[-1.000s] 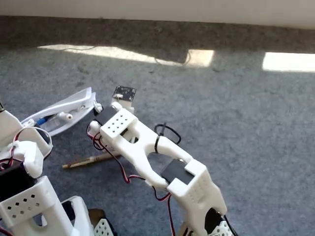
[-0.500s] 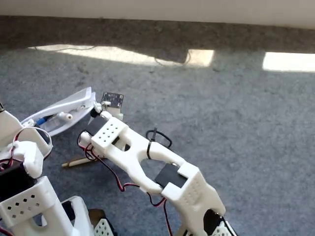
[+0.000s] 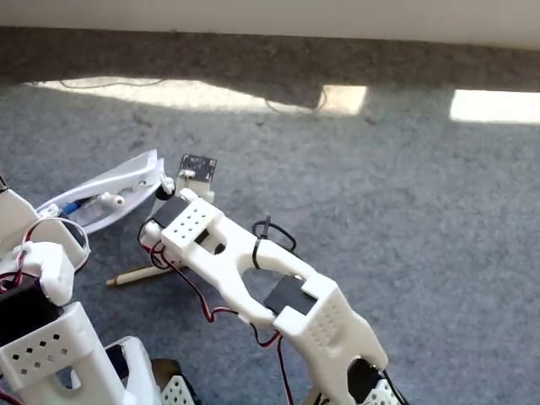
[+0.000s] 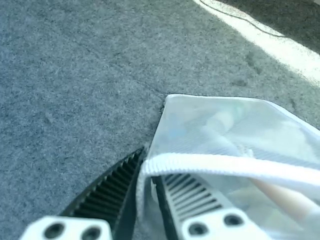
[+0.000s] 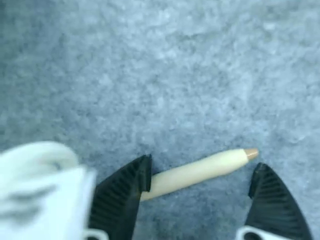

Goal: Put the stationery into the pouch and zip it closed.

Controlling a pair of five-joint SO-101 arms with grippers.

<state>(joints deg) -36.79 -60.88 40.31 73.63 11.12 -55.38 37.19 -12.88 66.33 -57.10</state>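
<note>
A white mesh pouch (image 3: pixel 110 192) lies open on the grey carpet at the left, with a blue-tipped item and other pieces inside. My left gripper (image 4: pixel 147 185) is shut on the pouch's woven rim (image 4: pixel 225 165), holding that end up. A pale wooden pencil (image 3: pixel 135 275) lies on the carpet just in front of the pouch. My right gripper (image 5: pixel 202 164) hangs open right over the pencil (image 5: pixel 200 170); one finger touches or nearly touches its shaft, and the other stands apart beyond its tip. In the high view the right arm's head (image 3: pixel 190 224) covers its fingers.
Grey carpet runs all around, with bare room to the right and back. Sunlit patches (image 3: pixel 494 105) and a thin cable (image 3: pixel 295 105) lie along the far edge below the wall. The left arm's base (image 3: pixel 51 346) stands at the near left.
The right arm swung left and nearer, bringing its head down towards the pencil, then eased back a little. The pouch and the left arm have stayed put.
</note>
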